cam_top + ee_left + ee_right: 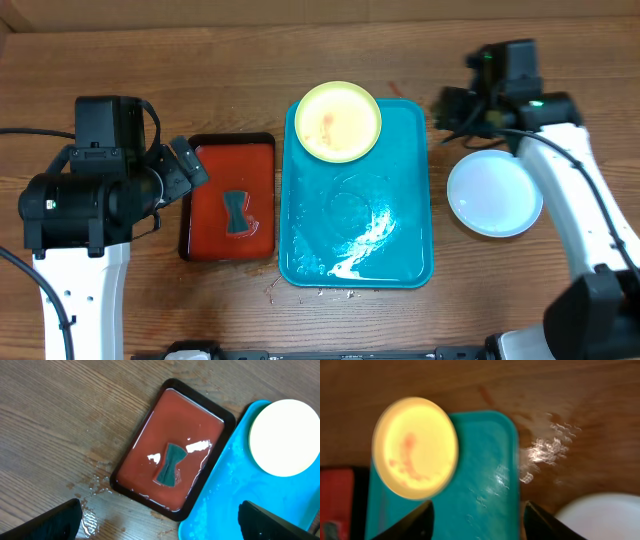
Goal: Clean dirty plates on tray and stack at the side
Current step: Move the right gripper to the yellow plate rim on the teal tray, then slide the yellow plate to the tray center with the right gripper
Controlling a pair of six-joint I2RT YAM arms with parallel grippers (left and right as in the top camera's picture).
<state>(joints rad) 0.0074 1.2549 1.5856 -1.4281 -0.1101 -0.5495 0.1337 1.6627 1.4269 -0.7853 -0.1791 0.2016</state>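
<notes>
A pale yellow plate point(338, 121) with orange smears lies at the far end of the turquoise tray point(400, 250); it also shows in the right wrist view point(415, 447) and the left wrist view point(285, 437). A pale plate stack point(494, 193) sits on the table right of the tray, its edge in the right wrist view point(605, 517). My right gripper point(477, 520) is open and empty above the tray's point(485, 485) far right corner. My left gripper point(160, 522) is open and empty over the wet wood by the red tray's corner.
A small red tray point(228, 197) with a black rim stands left of the turquoise tray and holds water and a dark green sponge point(236, 211); both show in the left wrist view point(170, 440), point(168, 464). Water lies on the turquoise tray and the wood.
</notes>
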